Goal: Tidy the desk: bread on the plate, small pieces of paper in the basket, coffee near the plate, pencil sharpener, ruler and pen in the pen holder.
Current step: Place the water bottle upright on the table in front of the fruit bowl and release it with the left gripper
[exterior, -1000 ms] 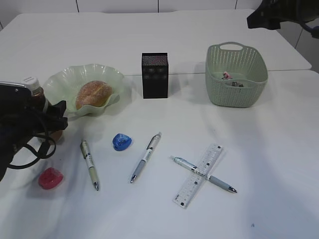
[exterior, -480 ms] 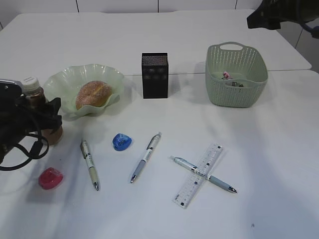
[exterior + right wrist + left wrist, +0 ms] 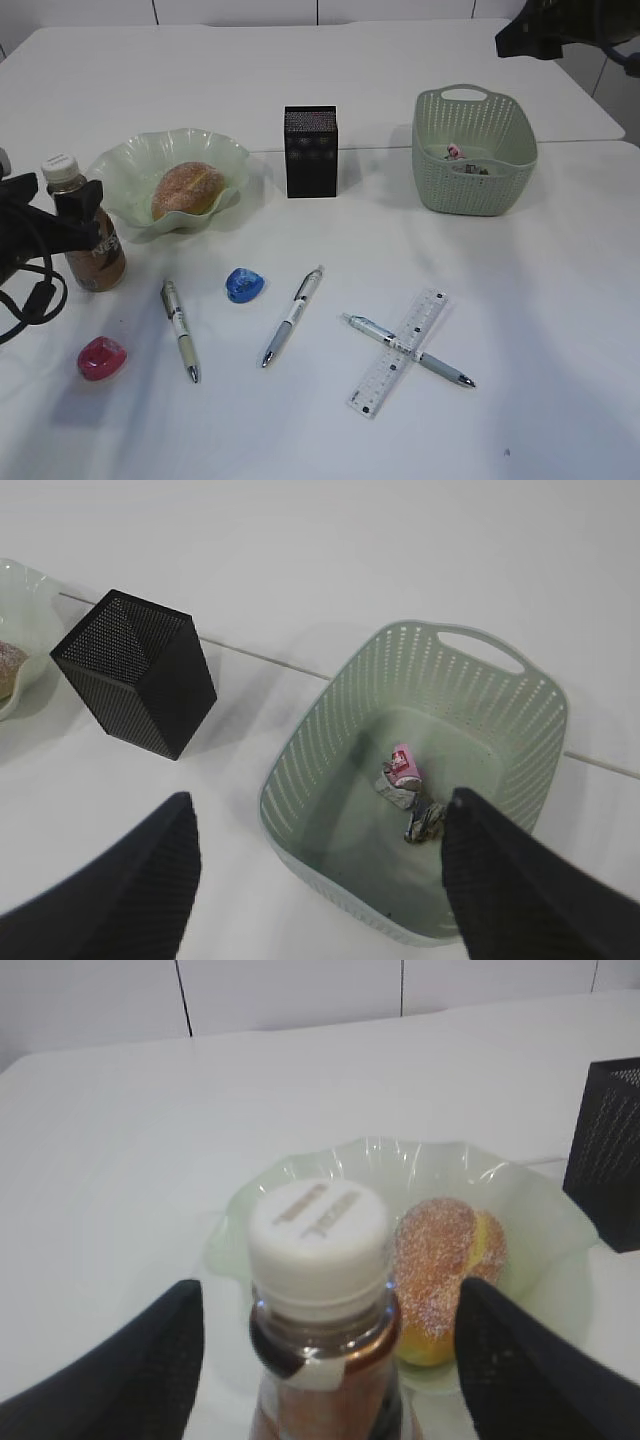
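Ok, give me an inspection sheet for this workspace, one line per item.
Surface: white desk, seam across the back.
Job's things: bread on plate; coffee upright beside plate; paper scraps in basket; pen holder empty-looking; three pens, ruler under one pen, blue sharpener, red sharpener loose.
Clutter: nothing seen.
Grippers: left gripper open around coffee, apart; right gripper open above basket.
Cables: black loop at left arm.
Surroundings: white wall panels.

This looks like a robot test room made up as an office desk. The white desk (image 3: 520,300) stands before plain white wall panels. Around the black mesh pen holder (image 3: 311,151) lie pens (image 3: 292,316), a clear ruler (image 3: 398,351) and pencil sharpeners (image 3: 244,284).
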Controlling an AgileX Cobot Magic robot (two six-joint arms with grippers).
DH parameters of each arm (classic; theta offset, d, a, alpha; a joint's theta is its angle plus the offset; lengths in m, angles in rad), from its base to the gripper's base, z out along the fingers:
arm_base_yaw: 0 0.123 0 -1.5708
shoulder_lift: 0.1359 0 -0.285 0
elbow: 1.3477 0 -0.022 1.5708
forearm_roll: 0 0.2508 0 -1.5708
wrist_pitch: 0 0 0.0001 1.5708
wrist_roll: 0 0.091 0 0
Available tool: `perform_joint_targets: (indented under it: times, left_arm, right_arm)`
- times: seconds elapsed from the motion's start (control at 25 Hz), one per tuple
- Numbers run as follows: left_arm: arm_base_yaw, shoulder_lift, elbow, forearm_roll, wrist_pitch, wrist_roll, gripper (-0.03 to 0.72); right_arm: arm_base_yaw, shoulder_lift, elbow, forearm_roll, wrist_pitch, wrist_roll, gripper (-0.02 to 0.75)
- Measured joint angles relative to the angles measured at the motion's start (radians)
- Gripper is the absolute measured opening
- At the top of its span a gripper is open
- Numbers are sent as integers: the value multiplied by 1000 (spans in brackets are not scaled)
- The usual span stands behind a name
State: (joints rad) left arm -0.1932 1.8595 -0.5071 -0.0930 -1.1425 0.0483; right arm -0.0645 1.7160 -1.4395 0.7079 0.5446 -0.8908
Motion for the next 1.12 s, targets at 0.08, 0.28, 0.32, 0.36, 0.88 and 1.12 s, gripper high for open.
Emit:
perform_joint_targets:
  times: [0.08, 0.28, 0.32, 0.36, 0.88, 1.12]
  left_arm:
    - [0, -35, 12, 13, 0, -2, 557]
    - [0, -131, 18, 25, 26, -14, 557]
    - [0, -145, 18, 25, 37, -16, 557]
    - [0, -163, 18, 25, 57, -17, 557]
    - [0, -414, 24, 31, 368, -18, 555]
    - [0, -604, 26, 31, 599, -20, 554]
  right_arm:
    - [0, 0, 0, 0, 0, 0, 585]
    - [0, 0, 0, 0, 8, 0, 585]
    - [0, 0, 0, 0, 11, 0, 585]
    - [0, 0, 0, -2, 17, 0, 585]
    - [0, -43, 0, -9, 87, 7, 585]
    - [0, -101, 3, -70, 161, 103, 585]
